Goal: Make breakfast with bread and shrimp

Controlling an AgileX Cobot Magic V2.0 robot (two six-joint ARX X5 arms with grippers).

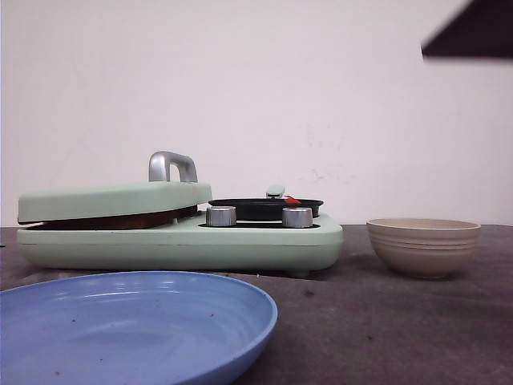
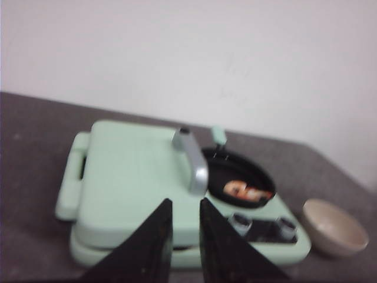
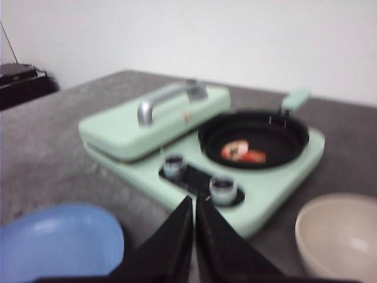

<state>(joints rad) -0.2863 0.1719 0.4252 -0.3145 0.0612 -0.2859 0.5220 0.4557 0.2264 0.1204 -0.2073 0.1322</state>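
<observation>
Jaws: the left gripper [image 2: 185, 227] shows a narrow gap between its fingers and holds nothing; the right gripper [image 3: 194, 221] has its fingers nearly pressed together, also holding nothing. Both hang above the table [image 1: 385, 321], short of the appliance.

Nearest in the front view, at about 7 o'clock, lies a blue plate [image 1: 136, 325], with nothing on it. Beyond it sits the mint-green breakfast maker [image 1: 240, 245], its press lid [image 1: 112, 200] down, with a metal handle [image 1: 171, 166] on top. At 3 o'clock stands a beige bowl [image 1: 422, 245].

The shrimp [image 3: 242, 151] lie in the small black pan [image 3: 253, 137] on the maker's right half, behind two metal knobs [image 1: 220, 216]. They appear light, soft and probably slick; a gentle pinch across the curled body is advised, away from the pan wall.

No bread is visible; whether it lies under the lid cannot be told. If so, it would be light and easily crushed; grip by a crust edge. The lid looks rigid; take the handle at mid-span.
</observation>
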